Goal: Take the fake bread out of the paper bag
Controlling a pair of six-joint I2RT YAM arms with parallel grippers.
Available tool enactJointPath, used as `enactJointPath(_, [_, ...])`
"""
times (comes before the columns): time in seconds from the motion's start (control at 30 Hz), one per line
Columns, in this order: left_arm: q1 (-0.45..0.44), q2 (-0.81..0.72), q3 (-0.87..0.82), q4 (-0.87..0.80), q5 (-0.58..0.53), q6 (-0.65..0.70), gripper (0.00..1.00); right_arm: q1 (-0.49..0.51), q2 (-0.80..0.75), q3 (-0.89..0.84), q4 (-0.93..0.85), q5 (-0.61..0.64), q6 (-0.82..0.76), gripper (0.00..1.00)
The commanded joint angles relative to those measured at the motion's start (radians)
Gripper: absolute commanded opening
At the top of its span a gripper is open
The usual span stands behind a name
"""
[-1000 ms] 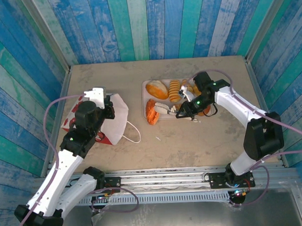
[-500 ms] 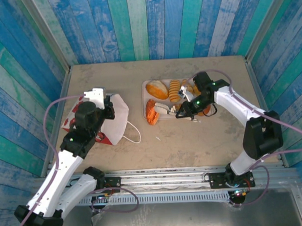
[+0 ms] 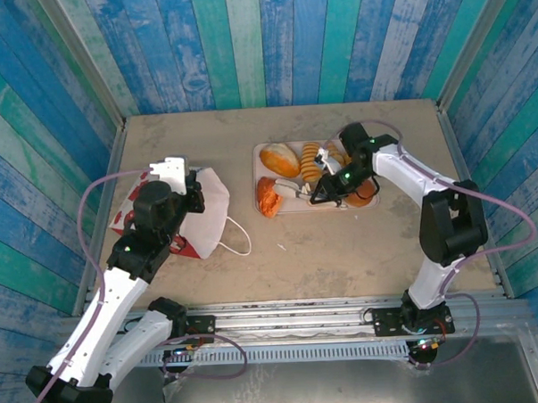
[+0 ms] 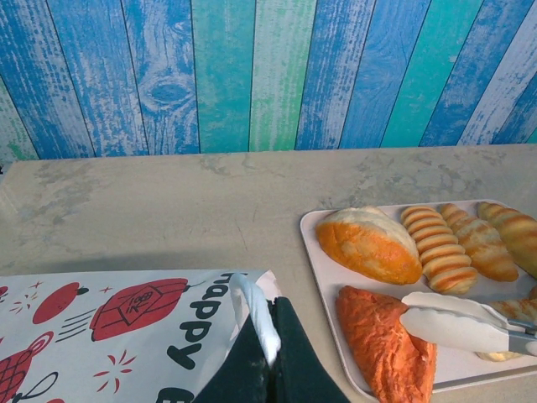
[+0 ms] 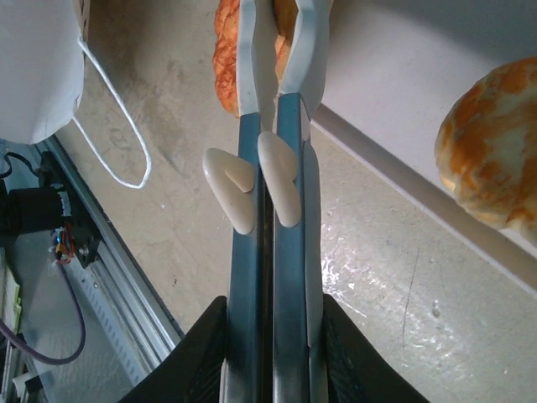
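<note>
Your right fingers squeeze the tongs over the tray (left fingers pinch the bag); lift clear of the bread first.

Bright even light, soft shadows — sharp focus throughout

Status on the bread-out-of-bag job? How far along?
Done: several pieces of fake bread lie on the tray. In hand: right gripper has its jaws shut on tongs, tips by the orange piece on the tray; left gripper pinches the paper bag edge. Left: unclear; the bag is held up by its edge, inside hidden.
</note>
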Motion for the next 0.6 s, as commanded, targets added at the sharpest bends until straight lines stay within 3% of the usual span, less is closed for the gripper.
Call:
enactJointPath(0.0, [-0.002,-0.002,-0.002,0.028,0.010,0.008,0.00,-0.005,0.017,0.037,-0.004,0.034,-0.020,0.29])
enactJointPath(0.23, [-0.002,0.005,-0.001,0.031,0.017,0.000,0.00,-0.005,-0.011,0.087,-0.038,0.078,-0.014,0.46])
enactJointPath(0.43, [-0.001,0.004,-0.002,0.033,0.012,0.002,0.00,0.028,-0.090,0.075,-0.058,0.158,0.015,0.49])
enactJointPath(0.57, [-0.002,0.012,-0.002,0.033,0.014,0.000,0.00,0.138,-0.140,0.070,-0.053,0.374,0.093,0.52])
